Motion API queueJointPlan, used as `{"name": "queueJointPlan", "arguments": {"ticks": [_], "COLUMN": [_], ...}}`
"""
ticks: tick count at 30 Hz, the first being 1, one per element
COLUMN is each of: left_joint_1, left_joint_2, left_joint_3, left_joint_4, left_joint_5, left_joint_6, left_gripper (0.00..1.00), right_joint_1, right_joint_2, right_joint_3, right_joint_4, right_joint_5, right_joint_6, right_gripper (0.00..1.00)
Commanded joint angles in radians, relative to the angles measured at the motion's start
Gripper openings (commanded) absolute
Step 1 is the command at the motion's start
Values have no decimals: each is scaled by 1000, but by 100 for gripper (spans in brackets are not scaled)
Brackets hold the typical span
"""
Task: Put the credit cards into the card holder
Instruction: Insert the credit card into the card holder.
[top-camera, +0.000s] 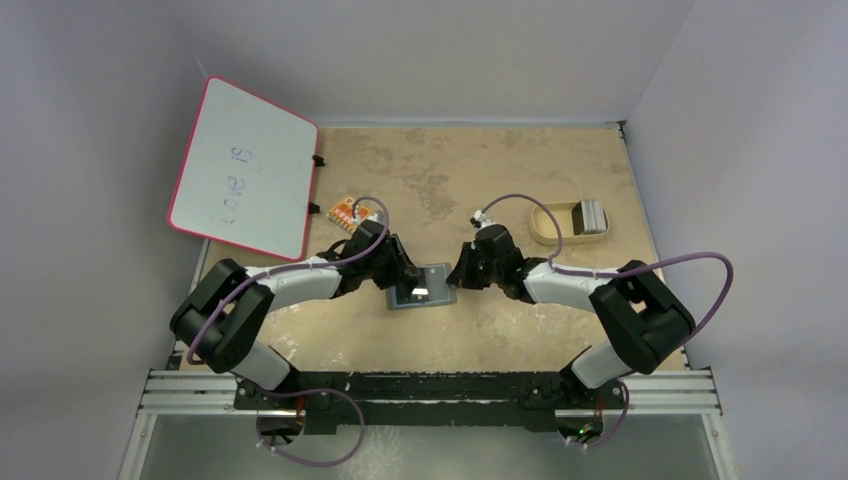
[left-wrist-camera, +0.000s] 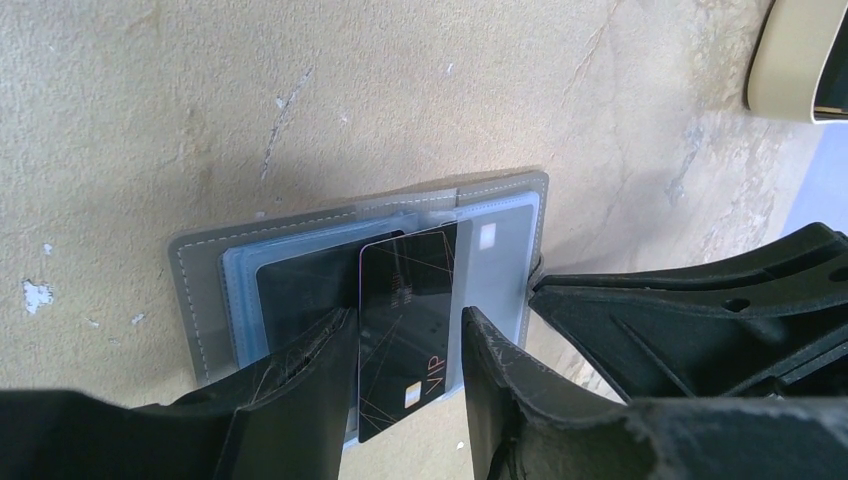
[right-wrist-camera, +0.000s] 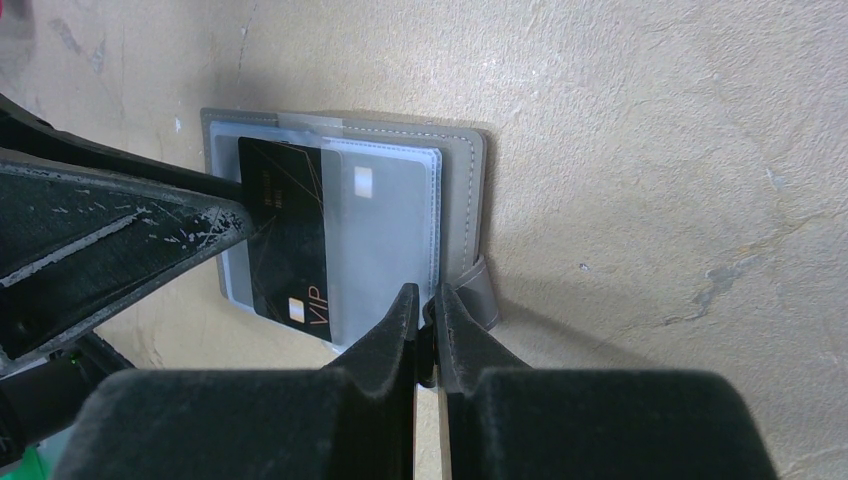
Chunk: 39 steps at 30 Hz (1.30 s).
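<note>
The card holder (top-camera: 423, 288) lies open on the table between both grippers, grey outside (left-wrist-camera: 190, 290) and light blue inside. A black credit card marked VIP (left-wrist-camera: 410, 320) sits partly in a clear pocket, its left part sticking out over the holder's middle. A second dark card (left-wrist-camera: 300, 290) lies in the pocket beside it. My left gripper (left-wrist-camera: 408, 312) is open and straddles the VIP card, with a gap at its right finger. My right gripper (right-wrist-camera: 424, 292) is shut on the card holder's (right-wrist-camera: 460, 200) right edge, beside the strap tab (right-wrist-camera: 480, 295). Grey cards (top-camera: 592, 215) lie in the tan tray.
The tan oblong tray (top-camera: 545, 225) stands at the back right. A white board with a red rim (top-camera: 245, 180) leans at the back left. A small orange object (top-camera: 350, 212) lies beside the board. Walls close in the table on three sides.
</note>
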Motion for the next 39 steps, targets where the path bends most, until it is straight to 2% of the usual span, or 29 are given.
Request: {"name": "queueJointPlan", "arguments": {"ticks": [1, 28, 34, 39], "left_joint_1": [-13, -84, -96, -98], "left_joint_2": [14, 133, 135, 133], "left_joint_3": [-6, 78, 31, 12], "left_joint_4": [34, 140, 291, 347], "left_joint_5": [22, 58, 102, 104], "left_joint_6": [-30, -92, -162, -185], "left_gripper": [42, 42, 42, 42], "right_joint_1": [5, 5, 5, 5], "right_joint_2": [0, 2, -13, -18], "right_joint_3": [-5, -21, -30, -39], "right_joint_4": [10, 39, 48, 54], "right_joint_5": [-12, -25, -9, -9], "right_joint_6": [7, 23, 41, 50], "right_gripper": [0, 0, 0, 0]}}
